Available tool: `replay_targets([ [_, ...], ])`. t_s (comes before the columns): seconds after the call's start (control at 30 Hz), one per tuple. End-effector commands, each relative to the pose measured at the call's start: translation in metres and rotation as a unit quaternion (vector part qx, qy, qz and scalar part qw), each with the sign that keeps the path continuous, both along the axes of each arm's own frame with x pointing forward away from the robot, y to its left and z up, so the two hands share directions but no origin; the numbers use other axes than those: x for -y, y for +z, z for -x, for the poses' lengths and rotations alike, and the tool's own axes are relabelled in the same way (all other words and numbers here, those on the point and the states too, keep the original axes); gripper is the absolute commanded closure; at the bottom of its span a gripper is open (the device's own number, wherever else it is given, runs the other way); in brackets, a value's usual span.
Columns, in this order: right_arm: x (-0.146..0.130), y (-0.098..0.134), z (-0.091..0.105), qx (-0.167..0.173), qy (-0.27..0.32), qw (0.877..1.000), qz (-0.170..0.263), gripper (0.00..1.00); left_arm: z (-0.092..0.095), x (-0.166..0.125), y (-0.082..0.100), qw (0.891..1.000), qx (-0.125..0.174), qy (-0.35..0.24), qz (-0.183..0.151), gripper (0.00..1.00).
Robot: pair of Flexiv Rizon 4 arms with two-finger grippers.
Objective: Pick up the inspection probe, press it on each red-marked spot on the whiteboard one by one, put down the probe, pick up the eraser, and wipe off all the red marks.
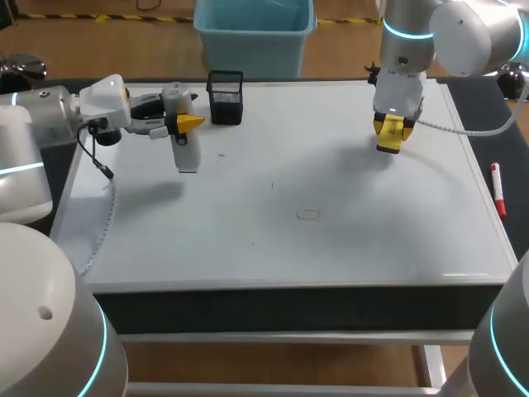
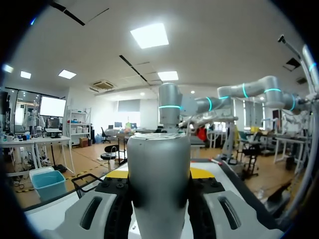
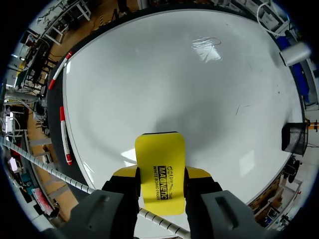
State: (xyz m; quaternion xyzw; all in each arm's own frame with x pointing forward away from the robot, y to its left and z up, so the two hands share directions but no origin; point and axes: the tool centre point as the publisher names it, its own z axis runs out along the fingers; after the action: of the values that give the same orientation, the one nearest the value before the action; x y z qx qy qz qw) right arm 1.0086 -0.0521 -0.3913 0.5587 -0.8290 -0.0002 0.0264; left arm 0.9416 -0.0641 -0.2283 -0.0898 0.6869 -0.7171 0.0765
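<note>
Left hand (image 1: pixel 187 123) clamps probe (image 2: pixel 159 174), not yet put down; right hand (image 1: pixel 390 134) grips eraser (image 3: pixel 160 169). One faint red mark (image 1: pixel 307 215) unwiped

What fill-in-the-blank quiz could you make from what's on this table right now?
1. The right hand is shut on a ____ rectangular eraser.
2. The left hand grips the grey cylindrical probe, close to a ____ mesh pen cup.
3. A faint oval mark, ____ in colour, shows on the whiteboard.

Missing words: yellow; black; red.
</note>
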Motion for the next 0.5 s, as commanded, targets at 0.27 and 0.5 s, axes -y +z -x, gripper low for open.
replay_targets([
  [0.27,-0.099,0.006,0.064,0.024,0.034,0.999,0.028,1.00,-0.001,0.000,0.001,1.000,0.000,0.000,0.000,1.00],
  [0.5,-0.150,0.013,0.095,0.008,0.031,0.997,0.069,1.00,-0.001,0.000,0.001,1.000,0.000,0.000,0.000,1.00],
])
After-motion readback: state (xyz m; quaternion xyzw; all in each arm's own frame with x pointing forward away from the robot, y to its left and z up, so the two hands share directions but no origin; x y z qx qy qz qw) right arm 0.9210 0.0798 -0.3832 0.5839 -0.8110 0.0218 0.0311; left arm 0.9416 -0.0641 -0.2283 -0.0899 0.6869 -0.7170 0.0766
